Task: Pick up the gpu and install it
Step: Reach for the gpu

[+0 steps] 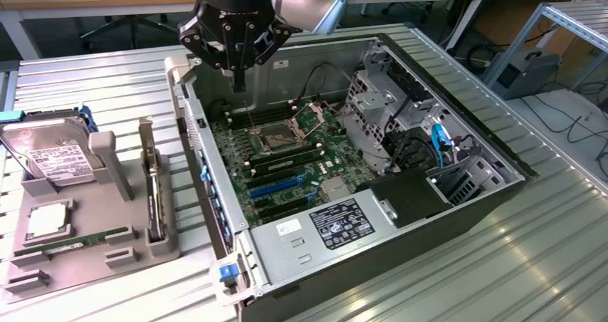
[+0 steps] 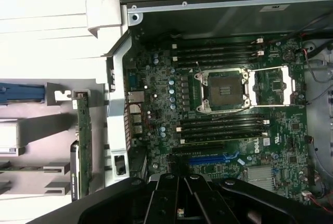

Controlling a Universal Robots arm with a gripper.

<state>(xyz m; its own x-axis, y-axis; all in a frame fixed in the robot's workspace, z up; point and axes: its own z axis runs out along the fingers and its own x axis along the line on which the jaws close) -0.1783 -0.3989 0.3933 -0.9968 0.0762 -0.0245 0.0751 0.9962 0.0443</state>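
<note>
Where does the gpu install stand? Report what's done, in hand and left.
Done: nothing that shows; the gpu stands on edge in the grey rack outside the case. In hand: nothing; the hand is shut and empty, hanging above the motherboard. Left: both the pickup and the install; the blue slot on the board is bare.

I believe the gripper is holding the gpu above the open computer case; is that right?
Not quite. The gripper is above the open computer case, but it is shut on nothing. The exterior view shows the gpu standing on edge in the grey holder beside the case.
</note>
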